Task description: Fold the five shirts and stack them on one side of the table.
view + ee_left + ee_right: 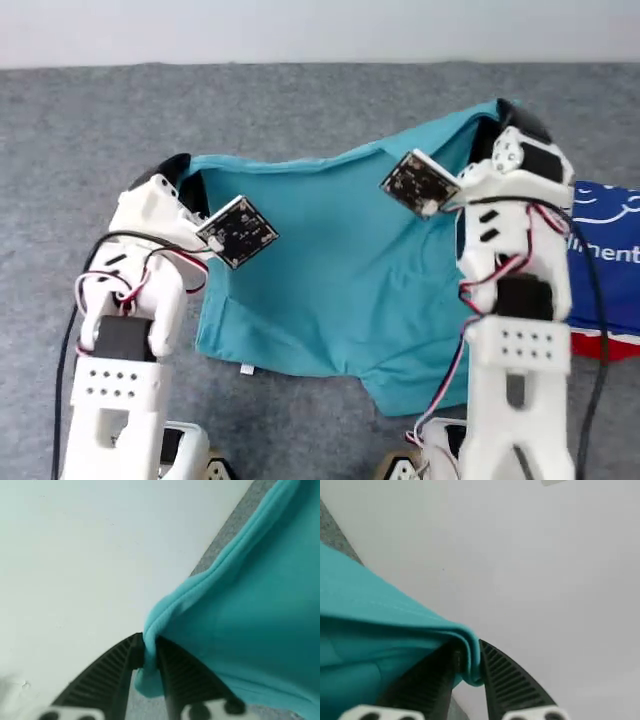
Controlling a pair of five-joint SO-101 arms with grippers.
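Teal cloth is pinched in both grippers. The left gripper is clamped on a bunched edge of the teal shirt, and the right gripper is clamped on the same edge at the other corner. The held edge runs side to side along the far side, and the shirt body spreads back toward the arm bases over the grey table. The fold probably goes from far edge to near hem, both arms equally placed. A blue shirt lies at the right.
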